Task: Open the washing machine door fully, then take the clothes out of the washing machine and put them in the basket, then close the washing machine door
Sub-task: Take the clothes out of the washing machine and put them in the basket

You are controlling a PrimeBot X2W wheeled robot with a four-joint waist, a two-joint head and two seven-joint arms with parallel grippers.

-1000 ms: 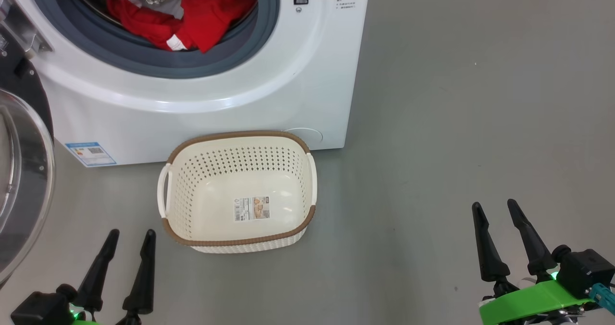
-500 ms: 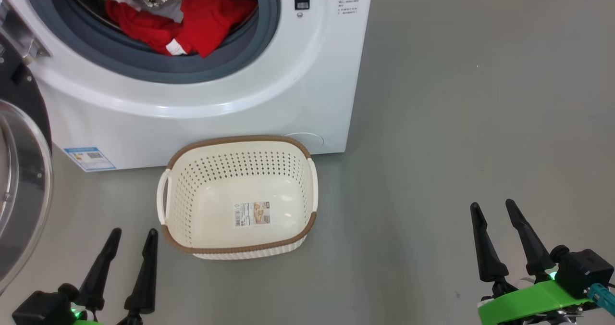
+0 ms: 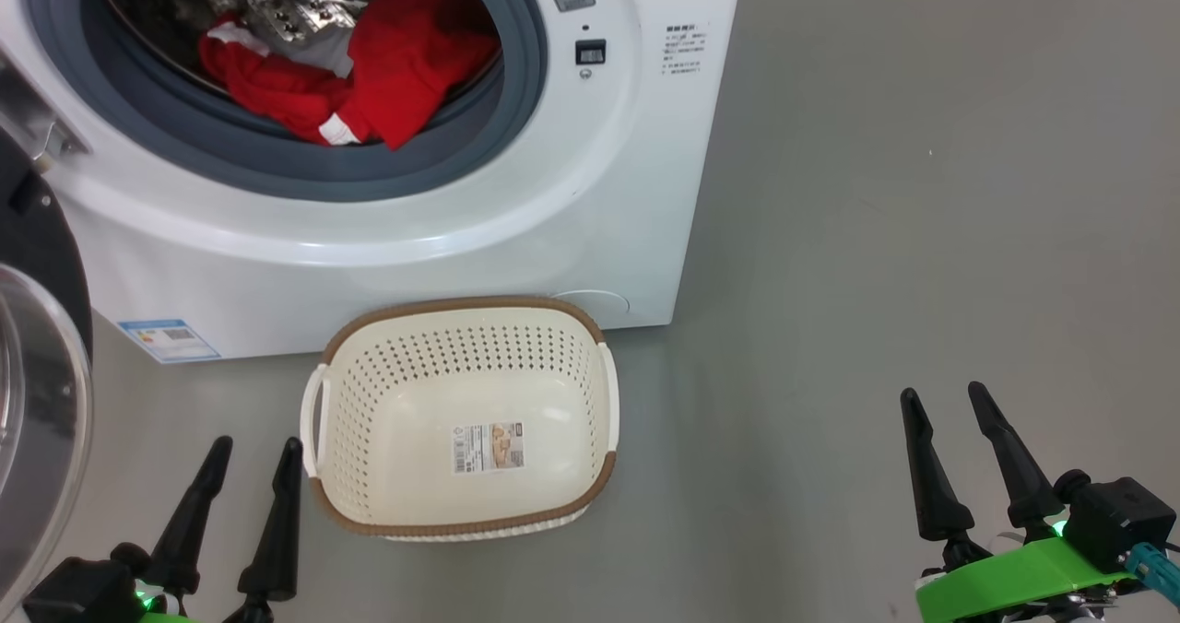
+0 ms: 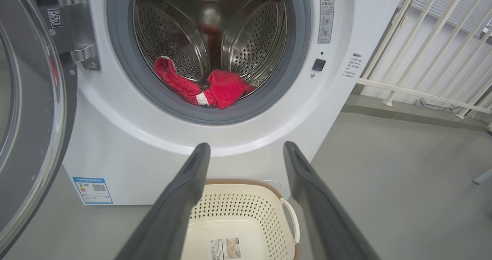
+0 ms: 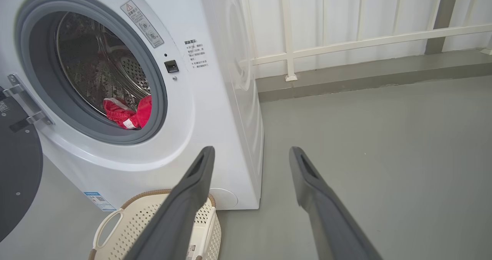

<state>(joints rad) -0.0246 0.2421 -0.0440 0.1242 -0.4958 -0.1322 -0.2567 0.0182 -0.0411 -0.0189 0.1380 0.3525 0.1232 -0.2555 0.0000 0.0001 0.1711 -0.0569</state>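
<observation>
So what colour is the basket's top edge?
Brown, woven-looking, round the cream-white basket. The head view shows it best.

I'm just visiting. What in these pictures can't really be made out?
- The washing machine door: cut off by the left edge in the head and left wrist views.
- The clothes: head view, bunched together, so the pile hides how many garments there are.
- The basket: left wrist view, partly hidden behind the left gripper.
- The blue label: head view, print too small to read.
</observation>
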